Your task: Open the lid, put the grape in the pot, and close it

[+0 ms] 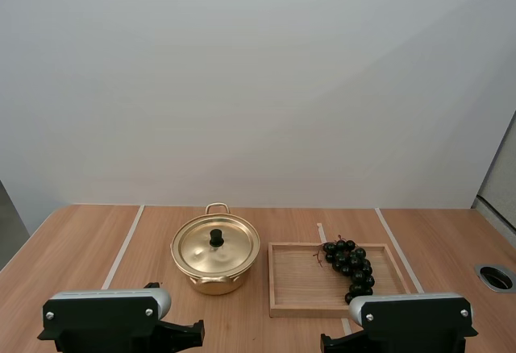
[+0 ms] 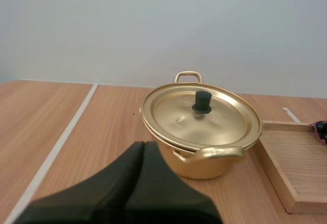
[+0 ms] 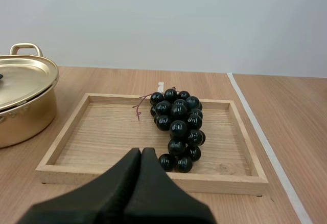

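The wooden table (image 1: 72,248), crossed by white lines (image 1: 122,247), has open wood left of the pot and right of the tray. The wooden tray (image 1: 306,310) sits just right of the gold pot (image 1: 214,282), not touching it. The lid (image 1: 197,250) rests closed on the pot. The bunch of dark grapes (image 1: 351,266) lies in the tray's right half, its stem toward the pot. The left wrist view shows the pot's near handle (image 2: 219,154). There the left gripper (image 2: 144,146) points at the pot, fingers pressed together on nothing. The right gripper (image 3: 141,152), fingers likewise together, points at the grapes. A black knob (image 1: 216,238) tops the lid.
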Robot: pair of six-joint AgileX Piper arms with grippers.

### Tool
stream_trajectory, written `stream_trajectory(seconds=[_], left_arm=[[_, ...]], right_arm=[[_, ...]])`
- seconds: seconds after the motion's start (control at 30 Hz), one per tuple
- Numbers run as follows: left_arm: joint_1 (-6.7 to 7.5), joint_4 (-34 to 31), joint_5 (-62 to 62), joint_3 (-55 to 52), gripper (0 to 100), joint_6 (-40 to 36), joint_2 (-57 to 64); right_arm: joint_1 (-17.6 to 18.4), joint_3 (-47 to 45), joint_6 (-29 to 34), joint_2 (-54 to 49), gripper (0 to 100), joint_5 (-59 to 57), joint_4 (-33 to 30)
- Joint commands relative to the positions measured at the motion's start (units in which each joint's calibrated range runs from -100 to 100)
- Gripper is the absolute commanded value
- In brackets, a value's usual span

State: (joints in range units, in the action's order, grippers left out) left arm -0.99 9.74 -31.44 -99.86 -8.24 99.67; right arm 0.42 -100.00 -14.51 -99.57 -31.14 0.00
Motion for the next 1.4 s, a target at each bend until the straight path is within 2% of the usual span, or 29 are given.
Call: stream_trajectory(seconds=[0.0,0.87,1.0,1.37], left_arm=[[-0.03,-0.2,0.1,-0.1,0,-0.6,0.3],[-0.03,-0.9,0.1,-0.1,0,-0.9,0.3],[-0.03,-2.4,-0.1,-0.1,0,-0.9,0.3],[-0.03,-3.2,-8.4,12.1,0,5.0,0.3]], right_arm=[[-0.2,0.0,0.0,-0.4,0,0.0,0.0],[-0.2,0.0,0.0,-0.4,0,0.0,0.8],[-0.2,0.0,0.0,-0.4,0,-0.9,-1.4],[-0.2,12.3,0.0,-0.4,0,-10.0,-1.6]])
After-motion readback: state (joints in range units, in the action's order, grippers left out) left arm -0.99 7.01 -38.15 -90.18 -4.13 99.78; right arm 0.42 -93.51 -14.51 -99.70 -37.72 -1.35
